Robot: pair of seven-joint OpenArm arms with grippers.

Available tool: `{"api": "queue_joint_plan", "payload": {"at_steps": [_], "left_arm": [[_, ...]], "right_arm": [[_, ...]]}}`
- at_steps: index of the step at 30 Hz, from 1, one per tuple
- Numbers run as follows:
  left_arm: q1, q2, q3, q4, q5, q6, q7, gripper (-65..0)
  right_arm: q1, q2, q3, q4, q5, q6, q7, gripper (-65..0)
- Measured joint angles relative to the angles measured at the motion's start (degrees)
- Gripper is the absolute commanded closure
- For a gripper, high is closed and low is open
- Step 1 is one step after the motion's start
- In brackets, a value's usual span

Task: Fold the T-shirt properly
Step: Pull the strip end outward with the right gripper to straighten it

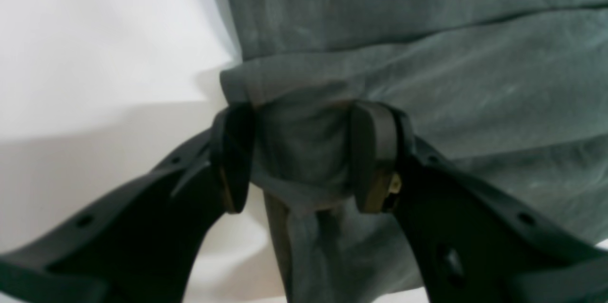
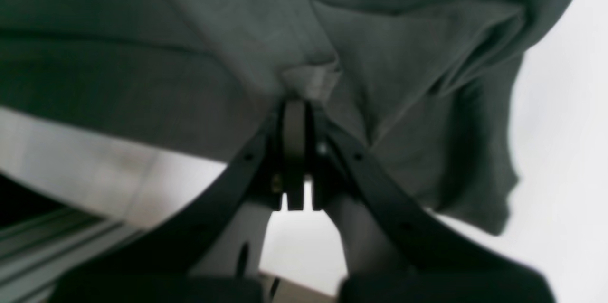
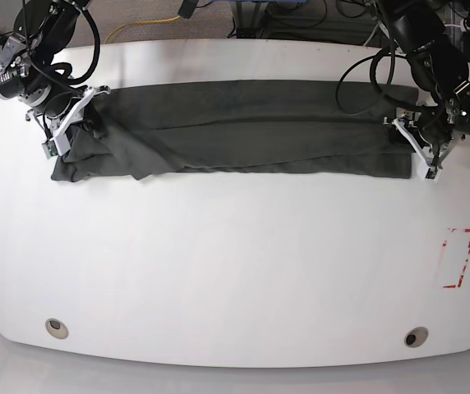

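The dark charcoal T-shirt (image 3: 235, 127) lies folded into a long band across the far half of the white table (image 3: 218, 263). My right gripper (image 3: 66, 131) is at the band's left end in the base view. In the right wrist view it (image 2: 297, 103) is shut, pinching a fold of the shirt (image 2: 166, 32) at its tips, with cloth bunched and hanging to the right. My left gripper (image 3: 417, 141) is at the band's right end. In the left wrist view its jaws (image 1: 304, 122) stand apart around a bunched corner of the shirt (image 1: 427, 56).
A red-outlined rectangle (image 3: 457, 258) is marked on the table at the right. Two round holes (image 3: 56, 327) (image 3: 416, 337) sit near the front edge. Cables and equipment lie beyond the far edge.
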Motion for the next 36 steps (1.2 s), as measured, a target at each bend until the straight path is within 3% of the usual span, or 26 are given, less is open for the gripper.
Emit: {"api": "queue_joint_plan", "payload": {"at_steps": [7,9,14,15,23,29,36], "left_arm": [[-0.1,0.0,0.0,0.0,0.2,0.0,0.2,-30.6],[-0.2,0.0,0.0,0.0,0.3,0.0,0.2,-30.6],[-0.2,0.0,0.0,0.0,0.3,0.0,0.2,-30.6],[-0.2,0.0,0.0,0.0,0.3,0.0,0.2,-30.6],[-0.2,0.0,0.0,0.0,0.3,0.0,0.2,-30.6],[-1.1,0.1,0.0,0.0,0.4,0.0,1.1,-30.6],[-3.1,0.4,-0.2,0.0,1.0,0.0,2.0,-31.1]], "right_arm": [[-3.8,0.1,3.0,0.0,2.2,0.0,0.0,-1.6],[-4.1,0.0,3.0,0.0,1.9,0.0,-0.3,-8.9],[-3.7,0.0,3.0,0.0,2.4,0.0,0.2,-35.0],[-3.7,0.0,3.5,0.0,2.4,0.0,0.2,-36.5],[-2.8,-0.3,5.6,0.0,2.4,0.0,-0.1,-34.4],[0.7,-2.8,5.5,-0.3,2.5,0.0,0.2,-34.2],[5.6,-2.8,2.6,-10.4,2.7,0.3,1.3,-34.2]]}}
